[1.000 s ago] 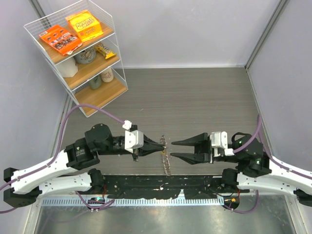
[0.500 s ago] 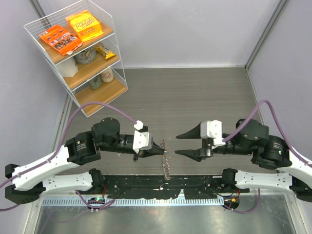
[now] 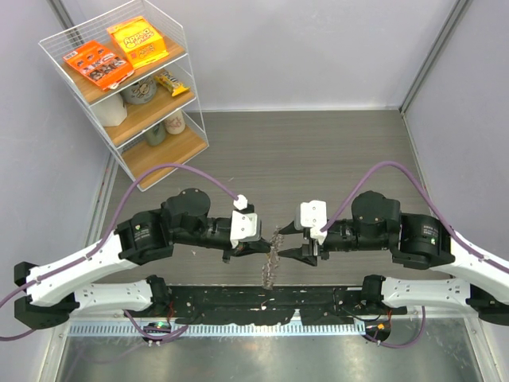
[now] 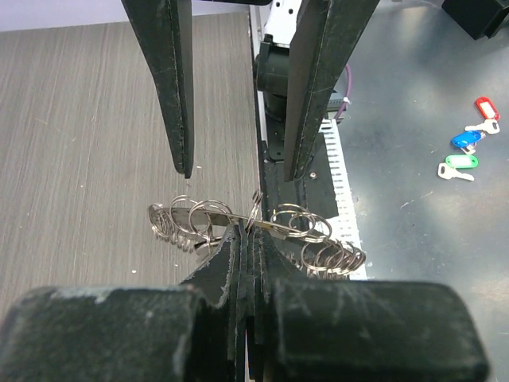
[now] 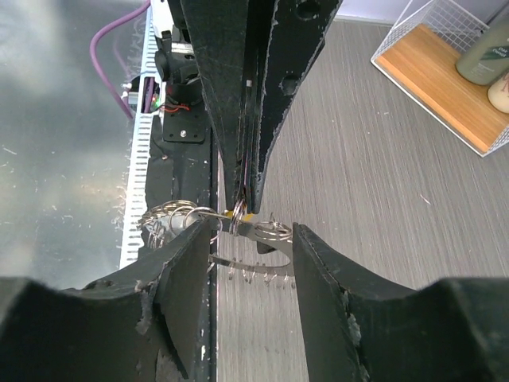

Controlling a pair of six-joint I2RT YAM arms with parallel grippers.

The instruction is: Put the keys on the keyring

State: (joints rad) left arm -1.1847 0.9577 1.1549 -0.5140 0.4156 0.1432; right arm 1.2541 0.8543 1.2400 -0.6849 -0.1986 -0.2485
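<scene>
Over the near edge of the grey wood-grain table (image 3: 318, 151) the two grippers meet tip to tip. The left gripper (image 3: 267, 245) has its fingers pressed together, pinching the keyring (image 3: 272, 259) near its middle. The right gripper (image 3: 281, 242) faces it with fingers spread, one on either side of that pinch point, so the ring runs across the gap between them; whether either finger touches it cannot be told. The keyring sticks out from the left tips to both sides. It looks like a stiff, flat silver hoop with many small wire rings threaded on it. A yellow speck (image 5: 238, 213) sits right at the left fingertips; whether it is a key's head cannot be told.
</scene>
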